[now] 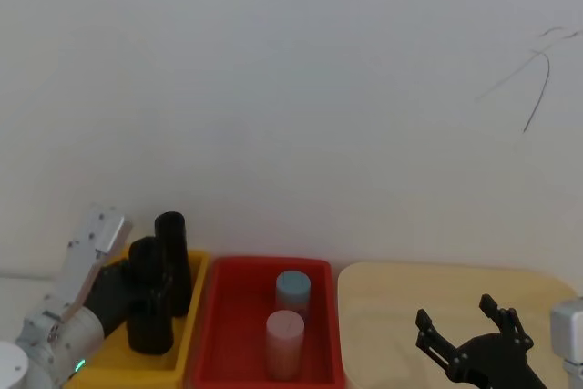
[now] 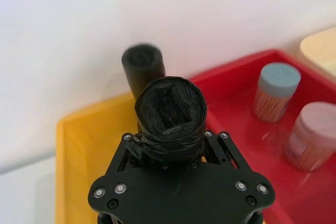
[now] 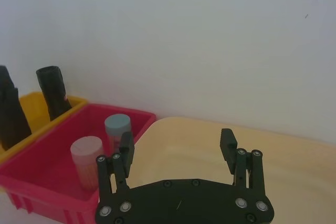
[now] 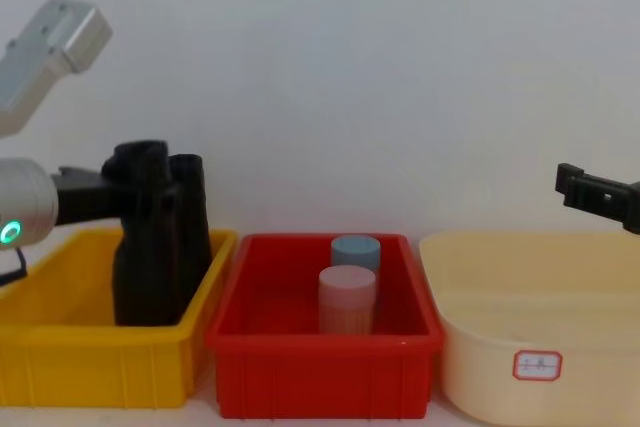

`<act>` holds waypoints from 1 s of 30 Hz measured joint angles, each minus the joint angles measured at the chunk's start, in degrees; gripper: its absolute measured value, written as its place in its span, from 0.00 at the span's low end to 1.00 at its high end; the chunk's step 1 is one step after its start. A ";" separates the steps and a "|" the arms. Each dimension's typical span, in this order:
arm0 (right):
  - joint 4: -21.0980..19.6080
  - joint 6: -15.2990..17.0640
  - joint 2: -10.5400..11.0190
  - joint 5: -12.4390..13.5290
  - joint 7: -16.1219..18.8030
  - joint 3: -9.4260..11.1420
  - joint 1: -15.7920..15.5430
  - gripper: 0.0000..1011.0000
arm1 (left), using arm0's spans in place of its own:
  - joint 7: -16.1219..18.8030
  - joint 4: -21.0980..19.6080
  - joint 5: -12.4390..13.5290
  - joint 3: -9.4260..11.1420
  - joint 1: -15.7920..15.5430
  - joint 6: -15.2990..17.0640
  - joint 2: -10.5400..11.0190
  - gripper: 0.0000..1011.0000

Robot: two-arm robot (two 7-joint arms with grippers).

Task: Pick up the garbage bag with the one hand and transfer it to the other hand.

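Left gripper (image 2: 176, 142) is clamping garbage bag (image 2: 170, 109) near top, inside yellow bin (image 4: 60, 347) | likely soft, slick: taking upper body | right gripper (image 3: 177, 148) is hanging spread, empty.

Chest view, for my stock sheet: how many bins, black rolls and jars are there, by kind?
Bins: 3 (yellow bin, red bin, cream bin)
Black rolls: 2 (wrinkled roll, rear roll)
Jars: 2 (blue-lidded jar, pink-lidded jar)
Total: 7

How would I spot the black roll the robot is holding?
In the yellow bin on the far left, two black rolls stand upright. It is the nearer roll, clamped in the left hand: fat and wrinkled, unlike the slimmer, smoother roll behind.
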 joint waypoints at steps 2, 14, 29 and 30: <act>0.00 0.00 0.00 0.00 0.00 0.00 0.00 0.99 | -0.54 -0.46 -0.13 -0.15 -0.34 -0.22 0.01 0.39; 0.00 0.00 0.00 0.00 0.00 0.00 0.00 0.99 | -4.63 -1.62 -1.25 -0.81 -4.06 -1.71 -0.07 0.39; 0.00 0.00 0.00 0.00 0.00 0.00 0.00 0.99 | -11.10 0.14 -4.01 0.40 -9.87 -2.76 -1.34 0.39; 0.00 0.00 0.00 0.00 0.00 0.00 0.00 0.99 | -11.37 0.20 -4.15 0.49 -10.09 -2.78 -1.42 0.39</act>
